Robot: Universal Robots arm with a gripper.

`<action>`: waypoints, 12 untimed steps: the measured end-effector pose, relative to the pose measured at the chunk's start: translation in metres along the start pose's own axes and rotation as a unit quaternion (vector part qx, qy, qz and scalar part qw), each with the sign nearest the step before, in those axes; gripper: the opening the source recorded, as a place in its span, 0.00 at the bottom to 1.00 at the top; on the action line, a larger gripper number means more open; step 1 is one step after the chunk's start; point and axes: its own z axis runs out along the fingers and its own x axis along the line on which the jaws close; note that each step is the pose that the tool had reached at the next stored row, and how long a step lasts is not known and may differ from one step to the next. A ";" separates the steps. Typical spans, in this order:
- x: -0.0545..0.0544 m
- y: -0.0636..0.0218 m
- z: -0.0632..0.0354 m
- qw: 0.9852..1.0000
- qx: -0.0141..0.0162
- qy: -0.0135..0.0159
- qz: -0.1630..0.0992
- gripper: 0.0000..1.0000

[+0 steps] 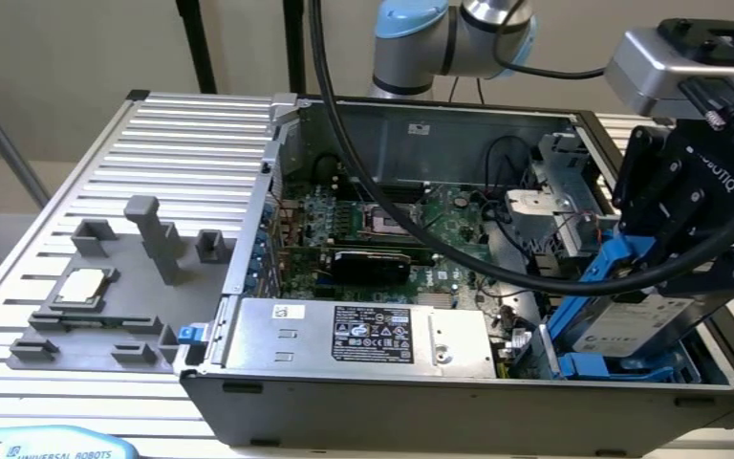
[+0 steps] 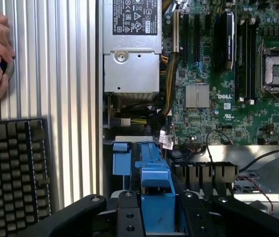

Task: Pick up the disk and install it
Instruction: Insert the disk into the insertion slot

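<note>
The gripper (image 2: 159, 213) fingers (image 2: 128, 212) are clamped on the disk (image 1: 622, 325), tilted between them, blue bay (image 1: 593, 364) just below

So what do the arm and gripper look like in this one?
The arm has silver-grey joints with light blue caps. The gripper is black and angular, with white ROBOTIQ lettering on its body. A grey camera box is mounted at the wrist, and a thick black cable loops toward it.

disk (image 1: 625, 323): you're looking at silver-grey metal, a white printed label, a bright blue plastic frame.
table (image 1: 202, 124): ribbed bare metal with a satin sheen.
computer case (image 1: 469, 402): your dull, smooth grey sheet metal.
keyboard (image 2: 14, 173): matt black plastic.
</note>
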 end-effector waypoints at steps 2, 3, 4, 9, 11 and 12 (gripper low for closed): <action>0.000 0.0011 0.0006 1.000 0.000 0.000 0.000 0.33; 0.000 0.0012 0.0011 1.000 0.000 0.000 0.000 0.33; 0.000 0.0012 0.0014 1.000 0.000 0.000 -0.001 0.33; 0.000 0.0012 0.0031 1.000 0.000 0.000 -0.001 0.33; -0.001 0.0012 0.0037 1.000 0.000 0.000 -0.002 0.33; -0.001 0.0012 0.0038 1.000 0.000 0.000 -0.002 0.33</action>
